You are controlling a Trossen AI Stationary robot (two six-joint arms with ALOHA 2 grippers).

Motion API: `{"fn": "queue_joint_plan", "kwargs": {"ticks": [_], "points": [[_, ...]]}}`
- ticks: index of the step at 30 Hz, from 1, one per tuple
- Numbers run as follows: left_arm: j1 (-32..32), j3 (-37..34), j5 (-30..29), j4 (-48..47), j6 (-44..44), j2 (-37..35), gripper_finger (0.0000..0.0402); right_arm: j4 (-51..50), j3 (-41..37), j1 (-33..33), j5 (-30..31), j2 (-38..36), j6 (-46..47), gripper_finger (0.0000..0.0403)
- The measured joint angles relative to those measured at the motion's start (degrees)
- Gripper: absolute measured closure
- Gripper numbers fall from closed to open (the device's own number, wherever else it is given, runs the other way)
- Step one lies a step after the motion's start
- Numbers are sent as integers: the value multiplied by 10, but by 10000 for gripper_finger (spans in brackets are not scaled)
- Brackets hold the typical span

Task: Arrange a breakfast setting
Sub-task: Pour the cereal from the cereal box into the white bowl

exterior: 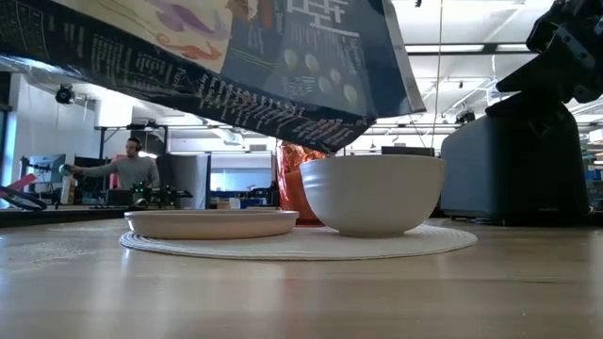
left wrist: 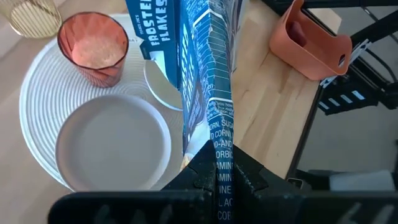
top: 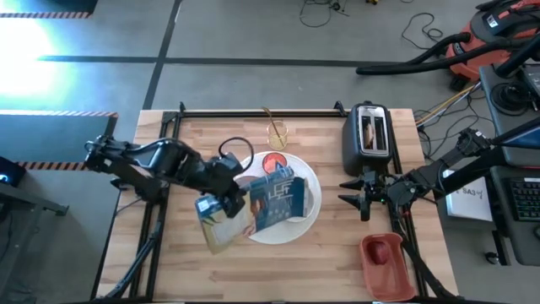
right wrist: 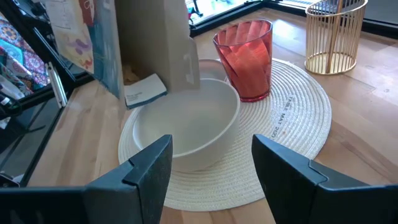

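left jaws [left wrist: 214, 180] clamping the tilted cereal box [top: 274, 201] over the bowl [right wrist: 186, 127]; flakes risk overshooting; right jaws [right wrist: 211, 168] waiting apart

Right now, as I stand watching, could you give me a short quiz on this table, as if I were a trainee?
1. True or false: the left pincer is shut on the blue cereal box.
2. Which of these stands beside the white bowl on the round woven mat? A) the red cup B) a kettle C) a green bottle
3. Fill in the gap: the right pincer is ____ and holds nothing.

Key: 1 true; 2 A; 3 open.
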Motion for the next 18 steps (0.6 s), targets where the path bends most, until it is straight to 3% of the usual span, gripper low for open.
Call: {"fn": "queue_joint_plan", "kwargs": {"ticks": [8, 18], "points": [[58, 0, 74, 0, 0, 0, 401, 0, 0, 0, 0, 0, 0, 193], [112, 0, 127, 7, -17, 0, 401, 0, 0, 0, 0, 0, 0, 193]]}}
